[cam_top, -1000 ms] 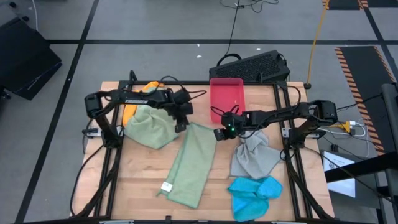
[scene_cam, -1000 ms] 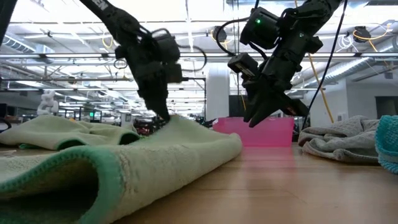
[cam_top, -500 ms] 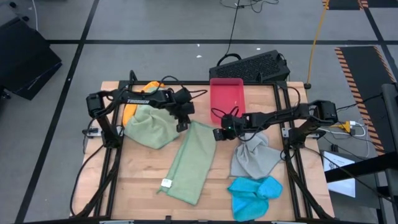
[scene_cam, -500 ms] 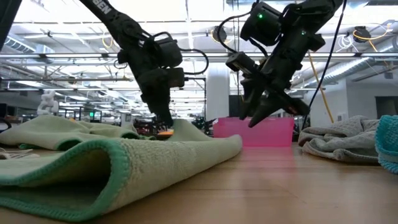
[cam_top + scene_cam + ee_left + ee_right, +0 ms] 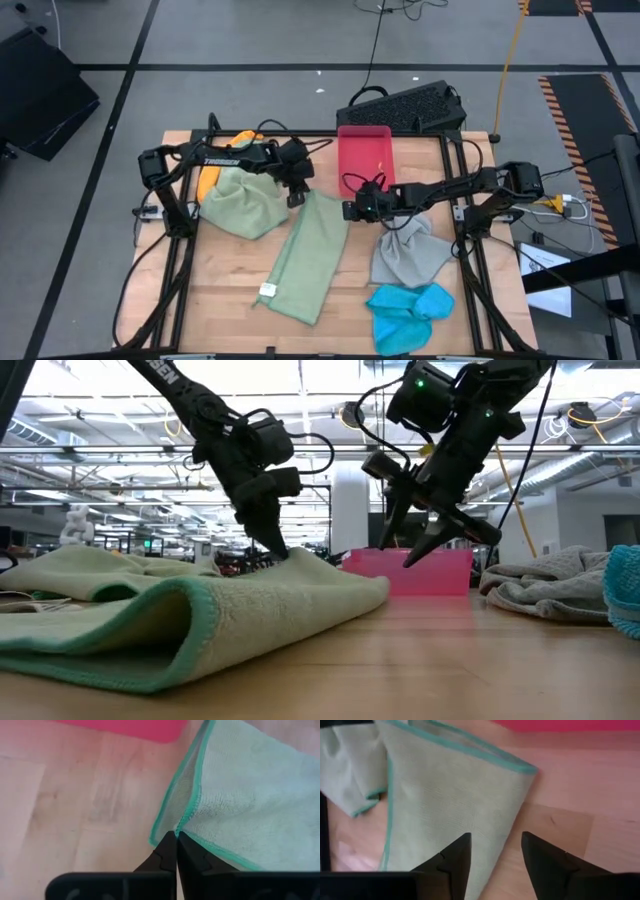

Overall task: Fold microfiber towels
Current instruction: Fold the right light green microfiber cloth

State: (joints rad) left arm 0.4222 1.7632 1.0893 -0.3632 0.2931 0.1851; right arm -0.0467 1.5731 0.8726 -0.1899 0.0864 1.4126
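A pale sage green microfiber towel (image 5: pixel 305 255), folded into a long strip with teal edging, lies on the wooden table from its middle toward the near edge. My left gripper (image 5: pixel 296 199) is shut on the strip's far left corner. My right gripper (image 5: pixel 349 211) hangs open just above the far right corner (image 5: pixel 527 769), clear of it in the low view (image 5: pixel 420 550). A second sage towel (image 5: pixel 240 203) lies bunched at the left, on top of an orange one (image 5: pixel 213 168). A grey towel (image 5: pixel 405 250) and a blue towel (image 5: pixel 405 310) lie crumpled at the right. My left gripper pinches the folded towel's far left corner (image 5: pixel 181 826) between its two fingertips, where two teal-edged layers meet. The fingers slant down from the table's left and far side. That corner is raised into a small peak (image 5: pixel 292 553); the rest of the strip lies on the table.
A pink-red tray (image 5: pixel 365 155) stands at the far edge, just behind both grippers. A black case (image 5: pixel 405 105) sits beyond the table. Bare wood shows between the strip and the grey towel, and at the near left.
My right gripper has opened and rolled about its wrist while staying above the towel's far right corner. My left gripper, still shut on the far left corner, has tipped a little; the strip's near end has slid slightly toward the far edge.
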